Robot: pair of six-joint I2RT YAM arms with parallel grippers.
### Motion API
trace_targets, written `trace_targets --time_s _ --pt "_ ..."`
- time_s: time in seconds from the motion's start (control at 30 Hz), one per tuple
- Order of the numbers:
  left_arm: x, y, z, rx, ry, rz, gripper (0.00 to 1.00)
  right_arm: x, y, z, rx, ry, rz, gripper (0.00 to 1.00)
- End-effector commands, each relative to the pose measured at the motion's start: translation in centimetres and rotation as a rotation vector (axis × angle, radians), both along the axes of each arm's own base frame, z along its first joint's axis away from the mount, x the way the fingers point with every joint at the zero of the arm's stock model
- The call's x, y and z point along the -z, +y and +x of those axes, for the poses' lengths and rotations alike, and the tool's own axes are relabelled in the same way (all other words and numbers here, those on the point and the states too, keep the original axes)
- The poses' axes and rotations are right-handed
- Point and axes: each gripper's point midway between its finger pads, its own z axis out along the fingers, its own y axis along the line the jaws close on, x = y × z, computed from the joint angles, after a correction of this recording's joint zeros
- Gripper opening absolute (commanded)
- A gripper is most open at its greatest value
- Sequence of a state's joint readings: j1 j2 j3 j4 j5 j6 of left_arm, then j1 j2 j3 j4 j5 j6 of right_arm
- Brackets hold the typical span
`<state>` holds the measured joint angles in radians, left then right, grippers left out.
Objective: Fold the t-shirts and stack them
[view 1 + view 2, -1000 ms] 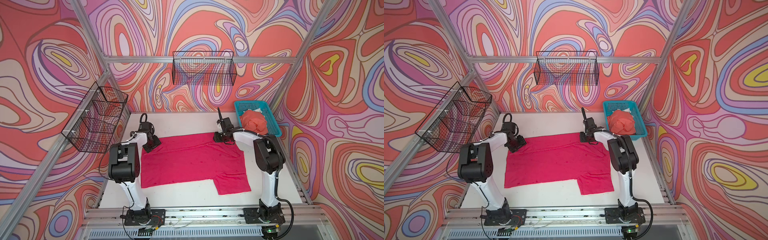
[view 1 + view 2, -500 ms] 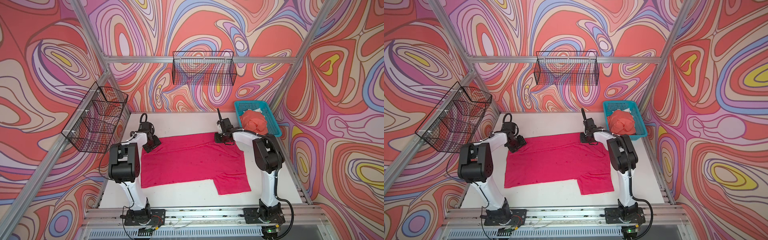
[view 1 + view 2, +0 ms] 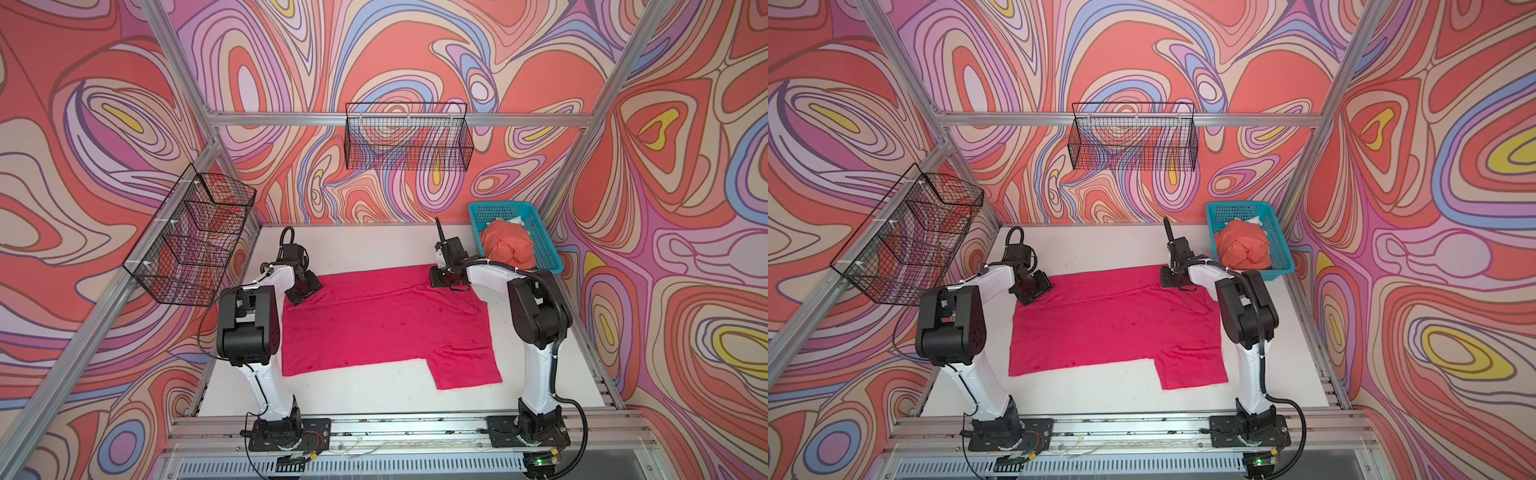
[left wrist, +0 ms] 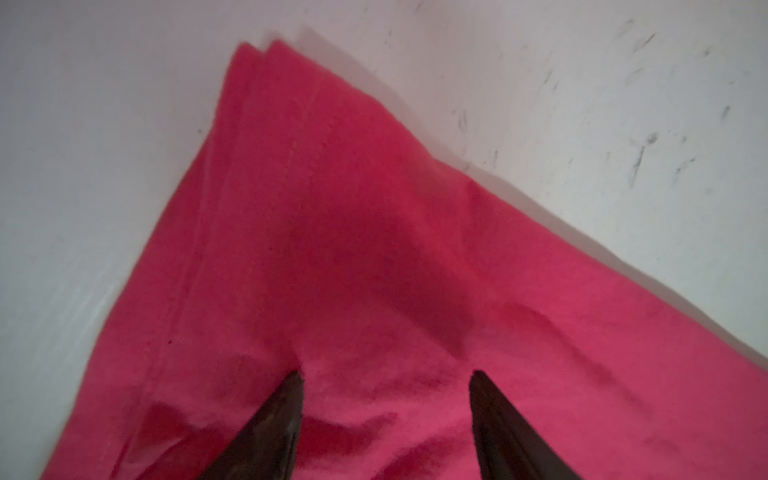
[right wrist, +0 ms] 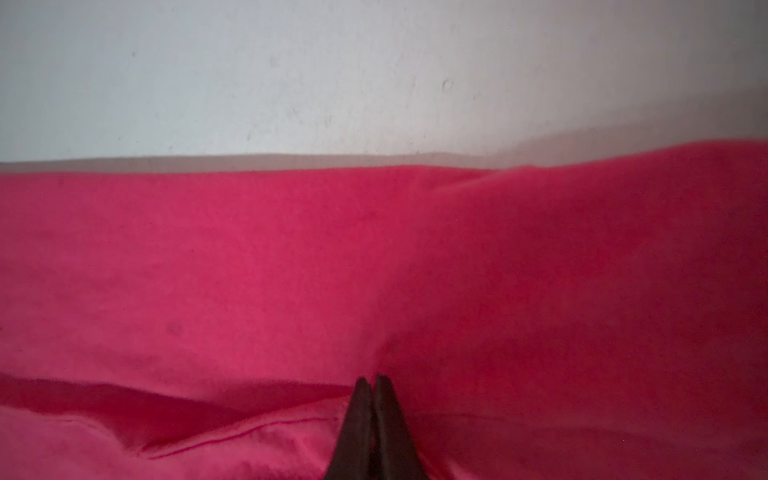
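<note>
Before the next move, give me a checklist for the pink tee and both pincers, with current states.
1. The right pincer shut at the far edge of the magenta tee: ok.
2. Cloth pinched between its tips: cannot tell.
3. The left pincer closed on the far left corner: not ok, open over the cloth.
4. Tee flat on the table: ok, slight wrinkles.
5. Near sleeve folded in: not ok.
6. The coral tee in the teal basket, clear of the arms: ok.

A flat magenta-pink cloth t-shirt (image 3: 1113,320) lies left of a teal plastic mesh basket (image 3: 1280,249) holding a crumpled coral-orange t-shirt (image 3: 1241,245).
</note>
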<state>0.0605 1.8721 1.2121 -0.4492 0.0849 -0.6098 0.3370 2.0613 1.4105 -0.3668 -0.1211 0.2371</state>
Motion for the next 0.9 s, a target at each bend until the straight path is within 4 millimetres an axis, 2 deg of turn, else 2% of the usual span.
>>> trace_targets --time_s 0.0,0.23,0.5,0.73,0.87 --pt "0.3 0.5 -0.7 -0.008 0.03 0.016 0.66 -2.1 0.7 -0.8 -0.01 -0.029 0.029 0.0" --pt "0.3 0.4 -0.7 -0.007 0.03 0.013 0.66 -2.5 1.5 -3.1 -0.02 -0.013 0.048 0.0" --pt "0.4 0.4 -0.7 -0.006 0.031 0.012 0.66 -2.5 2.6 -6.8 -0.022 0.022 0.069 0.0" --pt "0.6 0.4 -0.8 -0.008 0.033 0.011 0.66 -2.0 2.9 -9.7 0.0 0.055 0.086 0.0" --pt "0.6 0.3 -0.8 -0.009 0.034 0.005 0.66 -1.0 3.1 -10.7 0.016 0.084 0.098 0.0"
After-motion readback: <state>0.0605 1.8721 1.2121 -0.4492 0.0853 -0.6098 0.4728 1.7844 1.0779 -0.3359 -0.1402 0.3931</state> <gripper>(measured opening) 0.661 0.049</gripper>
